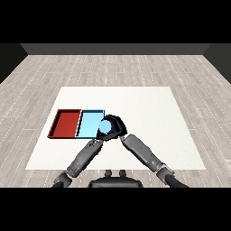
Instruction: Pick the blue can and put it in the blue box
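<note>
The blue can (107, 127) is held by my right hand (117, 125), whose black fingers curl round it. Can and hand are at the right edge of the light blue tray (89, 122), near its front right corner; I cannot tell whether the can touches the tray. My left hand (100, 135) lies just below and left of the can, close against the right hand and at the tray's front edge. Most of it is hidden there.
The red tray (66, 122) lies directly left of the light blue tray, side by side on the white table (149, 117). Both forearms cross the table's front part, meeting near the middle.
</note>
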You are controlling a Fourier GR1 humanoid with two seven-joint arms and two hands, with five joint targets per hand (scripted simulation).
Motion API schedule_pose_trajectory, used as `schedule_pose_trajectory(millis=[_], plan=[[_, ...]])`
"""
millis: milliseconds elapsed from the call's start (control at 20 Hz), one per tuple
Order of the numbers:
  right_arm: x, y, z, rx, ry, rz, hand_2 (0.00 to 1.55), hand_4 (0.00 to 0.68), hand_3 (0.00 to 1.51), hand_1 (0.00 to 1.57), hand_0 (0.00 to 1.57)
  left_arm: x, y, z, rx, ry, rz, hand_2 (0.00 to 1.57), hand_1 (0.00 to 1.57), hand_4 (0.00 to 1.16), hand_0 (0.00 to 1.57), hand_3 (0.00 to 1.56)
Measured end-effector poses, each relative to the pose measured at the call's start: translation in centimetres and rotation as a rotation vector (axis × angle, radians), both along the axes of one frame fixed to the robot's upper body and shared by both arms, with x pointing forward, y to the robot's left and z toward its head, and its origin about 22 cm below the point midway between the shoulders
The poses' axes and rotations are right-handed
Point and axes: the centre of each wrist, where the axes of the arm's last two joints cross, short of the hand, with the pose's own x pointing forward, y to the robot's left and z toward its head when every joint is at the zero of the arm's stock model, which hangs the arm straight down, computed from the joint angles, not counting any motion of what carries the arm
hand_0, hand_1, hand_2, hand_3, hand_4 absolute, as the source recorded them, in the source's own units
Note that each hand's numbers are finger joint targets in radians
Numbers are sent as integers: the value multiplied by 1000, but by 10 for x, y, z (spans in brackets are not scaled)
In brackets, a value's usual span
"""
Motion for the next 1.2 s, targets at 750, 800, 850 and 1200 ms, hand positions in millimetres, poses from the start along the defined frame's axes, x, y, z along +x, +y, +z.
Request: schedule_pose_trajectory(millis=[750,800,850,1200], plan=[[1,-12,-3,70,69,5,0,0,0,0,0,4,-4,-6,-36,47,1,1558,1571,1136,1571,1487],[0,-11,-2,74,72,6,0,0,0,0,0,5,-5,-9,-30,40,3,1565,1571,1141,1571,1492],[-2,-12,-4,75,73,4,0,0,0,0,0,6,-2,-10,-24,43,4,1571,1571,1137,1571,1498],[0,-28,8,110,77,-5,0,0,0,0,0,11,4,-11,6,35,20,1571,1571,1133,1571,1503]])
